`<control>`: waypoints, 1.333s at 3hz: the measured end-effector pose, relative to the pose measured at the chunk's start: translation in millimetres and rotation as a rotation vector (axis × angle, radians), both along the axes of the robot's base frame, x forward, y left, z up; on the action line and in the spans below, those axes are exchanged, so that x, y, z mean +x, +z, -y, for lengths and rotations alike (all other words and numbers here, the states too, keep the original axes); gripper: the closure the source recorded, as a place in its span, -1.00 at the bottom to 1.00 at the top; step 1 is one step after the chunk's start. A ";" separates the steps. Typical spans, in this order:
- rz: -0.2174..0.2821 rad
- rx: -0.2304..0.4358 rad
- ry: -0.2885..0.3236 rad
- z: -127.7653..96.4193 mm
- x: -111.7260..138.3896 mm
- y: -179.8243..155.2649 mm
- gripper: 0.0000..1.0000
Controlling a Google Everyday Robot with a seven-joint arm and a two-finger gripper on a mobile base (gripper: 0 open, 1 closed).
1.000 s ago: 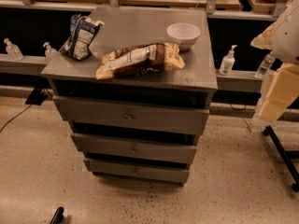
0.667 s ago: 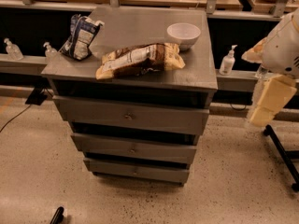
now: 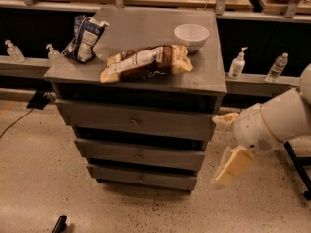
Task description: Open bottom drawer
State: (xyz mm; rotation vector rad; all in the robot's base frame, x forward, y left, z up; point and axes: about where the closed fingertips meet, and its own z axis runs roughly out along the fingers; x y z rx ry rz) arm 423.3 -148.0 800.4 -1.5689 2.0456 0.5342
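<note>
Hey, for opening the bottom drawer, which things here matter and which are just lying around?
Job: bottom drawer, its knob, end effector (open, right of the chest, touching nothing).
Lying about: upright bag, flat bag, bowl on the chest top; bottles on the ledge behind.

Chest top (image 3: pixel 146 25) holds blue bag (image 3: pixel 83 39), brown bag (image 3: pixel 146 63) — white bowl (image 3: pixel 191 37).

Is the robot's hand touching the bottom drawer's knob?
No, the gripper hangs to the right of the chest, apart from the bottom drawer and its knob.
</note>
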 end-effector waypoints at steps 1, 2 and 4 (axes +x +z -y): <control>0.004 -0.010 -0.014 -4.7 3.3 -13.5 -1.00; -0.033 -0.006 0.019 -11.1 1.6 -21.5 -1.00; -0.057 0.008 0.048 -10.6 -50.5 -155.8 -1.00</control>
